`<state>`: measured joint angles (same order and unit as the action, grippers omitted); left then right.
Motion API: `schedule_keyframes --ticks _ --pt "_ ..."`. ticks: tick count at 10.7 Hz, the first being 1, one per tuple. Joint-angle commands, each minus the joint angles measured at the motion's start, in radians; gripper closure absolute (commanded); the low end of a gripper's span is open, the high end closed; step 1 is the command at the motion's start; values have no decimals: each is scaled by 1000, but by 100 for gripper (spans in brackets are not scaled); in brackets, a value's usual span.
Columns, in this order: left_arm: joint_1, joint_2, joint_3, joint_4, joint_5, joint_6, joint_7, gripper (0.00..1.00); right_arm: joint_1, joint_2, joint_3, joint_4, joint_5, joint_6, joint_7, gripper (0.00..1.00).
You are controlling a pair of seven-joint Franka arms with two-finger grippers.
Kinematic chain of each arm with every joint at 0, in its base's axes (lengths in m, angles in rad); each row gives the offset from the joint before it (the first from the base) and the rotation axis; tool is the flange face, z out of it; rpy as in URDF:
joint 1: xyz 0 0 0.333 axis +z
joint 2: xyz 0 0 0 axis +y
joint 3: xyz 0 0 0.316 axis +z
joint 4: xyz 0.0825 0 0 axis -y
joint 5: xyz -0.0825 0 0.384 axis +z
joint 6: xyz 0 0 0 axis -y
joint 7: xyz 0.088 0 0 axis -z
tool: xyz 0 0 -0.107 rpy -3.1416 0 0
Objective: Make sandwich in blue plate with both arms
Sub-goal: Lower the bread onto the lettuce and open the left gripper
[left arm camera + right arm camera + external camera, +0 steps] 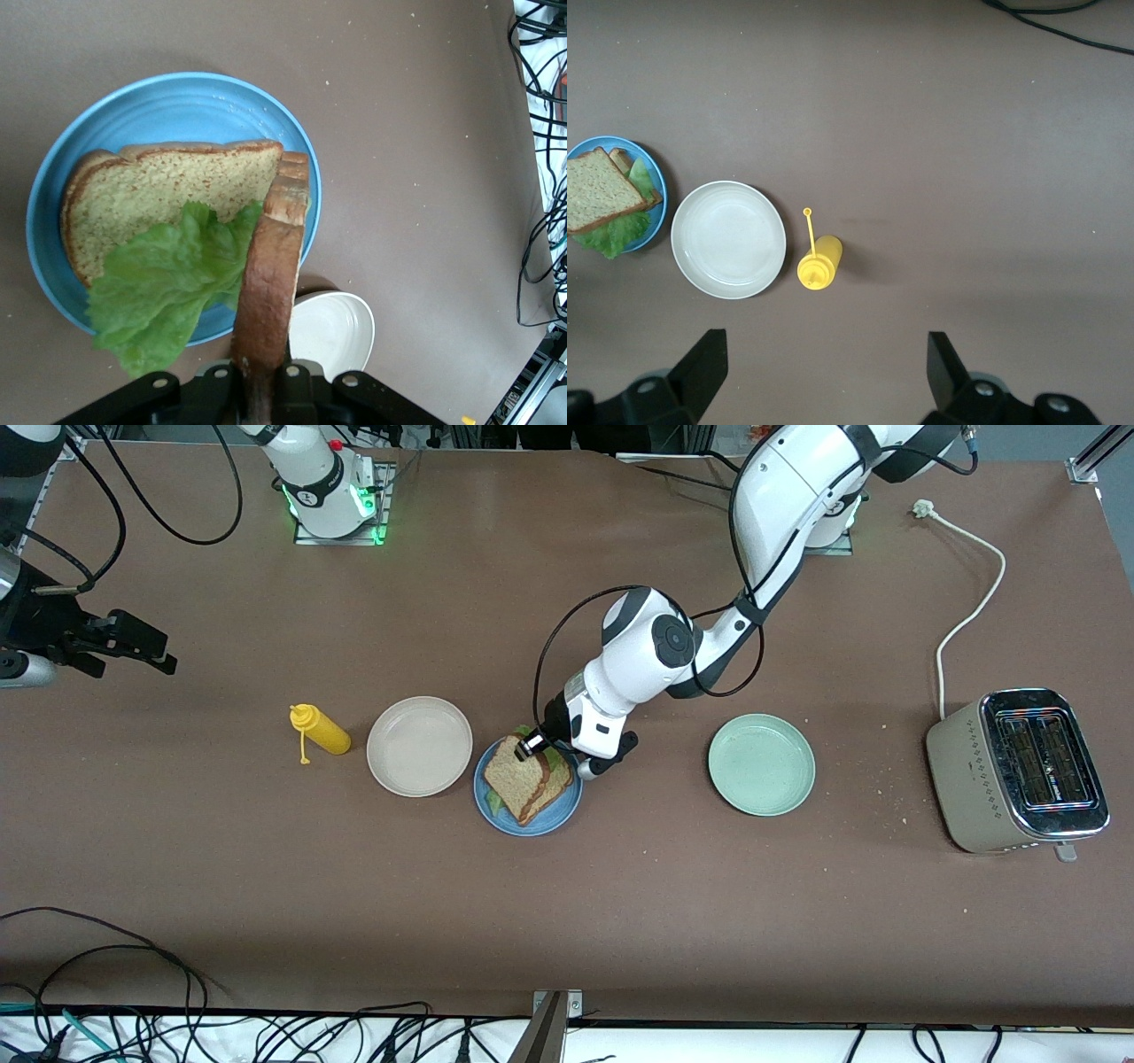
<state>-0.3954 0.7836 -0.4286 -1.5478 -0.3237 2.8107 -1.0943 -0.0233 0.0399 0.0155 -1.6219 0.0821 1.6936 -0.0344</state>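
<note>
The blue plate [532, 828] lies mid-table and holds a bottom toast slice [159, 190] with a green lettuce leaf [159, 283] on it. My left gripper [529, 748] is over the plate's edge farther from the front camera. It is shut on the edge of the top toast slice [516, 772], which is tilted over the lettuce; in the left wrist view this slice [270, 283] shows edge-on between the fingers of the left gripper [263, 381]. My right gripper [142, 646] is open and empty, waiting near the right arm's end of the table. The right wrist view shows the sandwich [598, 190] on the plate [659, 208].
A beige plate [419, 746] lies beside the blue plate toward the right arm's end, with a yellow squeeze bottle [323, 731] standing past it. A mint-green plate [761, 764] and a toaster [1019, 771] stand toward the left arm's end. Crumbs lie near the toaster.
</note>
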Motion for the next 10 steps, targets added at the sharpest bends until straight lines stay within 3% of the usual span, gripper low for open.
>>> schedule_keyframes --ticks 1,6,10 --pt "-8 16 14 20 -9 -31 -16 91 10 17 -2 30 -22 -63 16 0" --pt "7 14 14 5 2 -134 -12 30 17 23 24 37 -137 -57 14 0" --pt "26 5 14 8 3 -299 -13 17 17 25 24 37 -130 -57 13 0"
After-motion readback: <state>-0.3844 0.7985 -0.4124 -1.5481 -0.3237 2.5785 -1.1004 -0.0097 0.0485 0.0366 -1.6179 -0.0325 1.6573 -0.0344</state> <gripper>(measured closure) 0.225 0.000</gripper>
